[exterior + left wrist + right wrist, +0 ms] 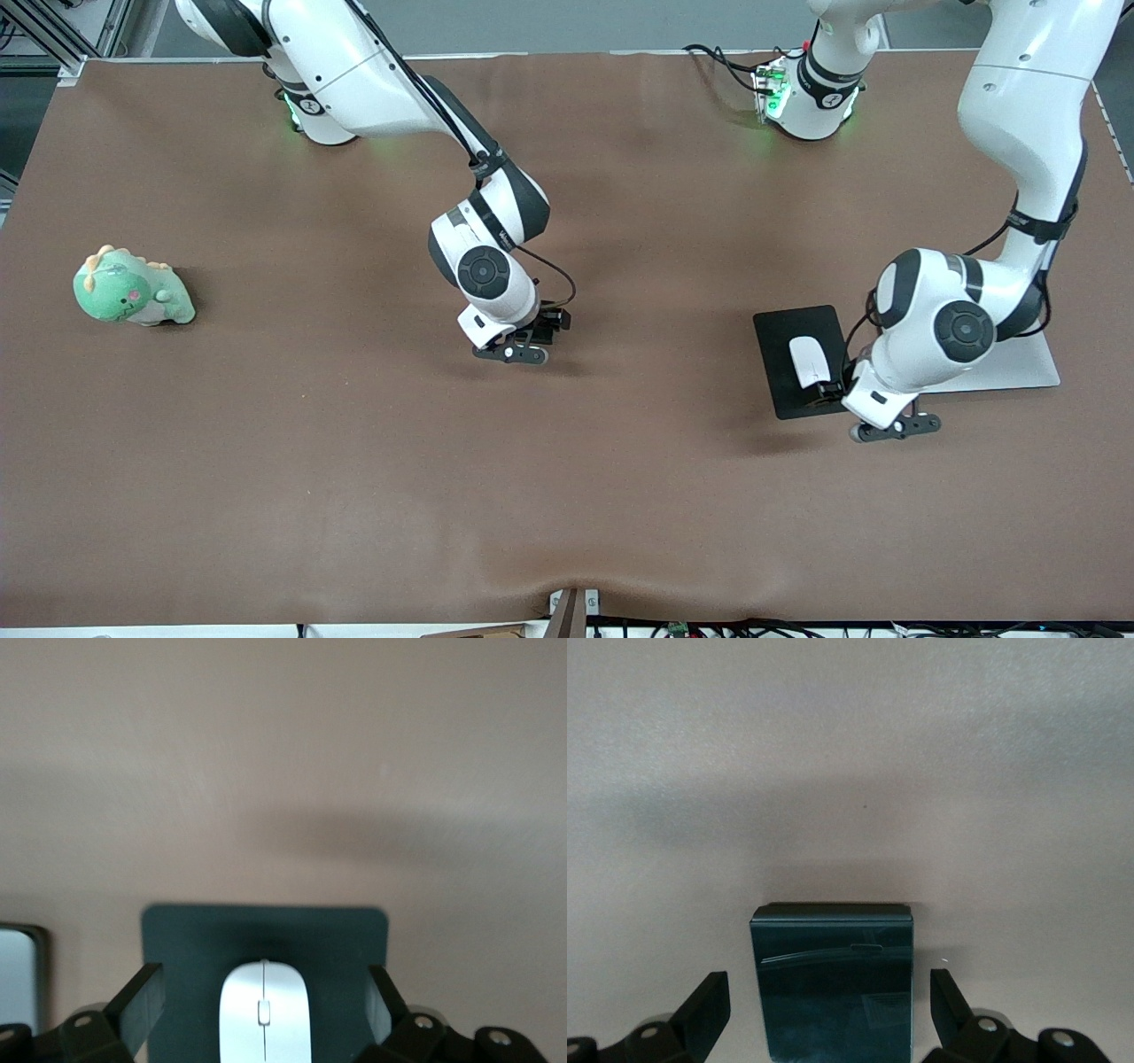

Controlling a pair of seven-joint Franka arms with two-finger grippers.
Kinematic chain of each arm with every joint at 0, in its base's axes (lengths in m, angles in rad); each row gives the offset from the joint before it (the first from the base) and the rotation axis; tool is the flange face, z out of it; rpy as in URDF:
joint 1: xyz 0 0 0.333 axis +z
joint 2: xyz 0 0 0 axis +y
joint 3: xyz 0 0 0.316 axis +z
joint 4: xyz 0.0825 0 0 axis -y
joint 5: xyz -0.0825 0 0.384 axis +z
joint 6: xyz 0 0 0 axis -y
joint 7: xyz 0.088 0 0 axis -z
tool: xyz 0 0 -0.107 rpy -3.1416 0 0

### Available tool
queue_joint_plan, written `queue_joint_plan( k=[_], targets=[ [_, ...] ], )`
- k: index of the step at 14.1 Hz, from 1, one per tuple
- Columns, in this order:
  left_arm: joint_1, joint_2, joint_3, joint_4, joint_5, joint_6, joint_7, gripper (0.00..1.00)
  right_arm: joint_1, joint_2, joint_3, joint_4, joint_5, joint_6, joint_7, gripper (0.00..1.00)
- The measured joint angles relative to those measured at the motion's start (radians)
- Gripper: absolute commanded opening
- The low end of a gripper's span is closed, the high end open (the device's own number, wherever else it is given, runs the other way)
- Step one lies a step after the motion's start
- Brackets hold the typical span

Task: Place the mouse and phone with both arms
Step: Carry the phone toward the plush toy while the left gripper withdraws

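Both grippers hang low over their things with the fingers spread wide. Left gripper (266, 1014) is just above the mouse (808, 360), which lies flat on the black mouse pad (778, 332) toward the left arm's end of the table. In the left wrist view the mouse (264, 1010) sits in the middle between the two fingers (142, 1003), not touched by either, with free room on each flank. I think the fingers are so wide because they have let go of the mouse on the pad and are moving away.

Right gripper (830, 1010) is near the middle of the table, over the phone (833, 983). The phone lies flat on the brown table (567, 496) and is hidden under the wrist in the front view. It too is centred between the open fingers, and nothing is held now.

A white board (1028, 363) lies at about 3 o'clock from the mouse pad, partly under the left arm. At 9 o'clock from the right gripper, well apart, sits a green dinosaur toy (131, 289), which takes no part here.

Only the right arm seems ready to close; the left is moving away, open.
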Motion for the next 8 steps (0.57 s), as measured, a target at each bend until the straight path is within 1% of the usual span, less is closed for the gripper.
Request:
queue_joint_plan(
  k=[4, 5, 6, 7, 8],
  targets=[
    [-0.001, -0.028, -0.003, 0.163, 0.0, -0.167, 0.002, 1.0, 0.017, 0.019, 0.0, 0.0, 0.0, 0.027, 0.021, 1.0],
    [-0.002, -0.034, -0.003, 0.191, 0.0, -0.193, 0.003, 1.0, 0.021, 0.023, 0.0, 0.0, 0.0, 0.031, 0.026, 0.8],
    [-0.003, -0.038, -0.004, 0.212, 0.0, -0.21, 0.004, 1.0, 0.023, 0.026, -0.001, 0.0, 0.0, 0.032, 0.027, 0.56],
    [-0.003, -0.043, -0.005, 0.229, 0.0, -0.22, 0.009, 1.0, 0.024, 0.028, -0.001, 0.0, 0.0, 0.032, 0.027, 0.28],
    [-0.003, -0.048, -0.005, 0.241, 0.0, -0.225, 0.018, 1.0, 0.024, 0.027, -0.003, 0.0, -0.001, 0.03, 0.027, 0.04]
  ],
)
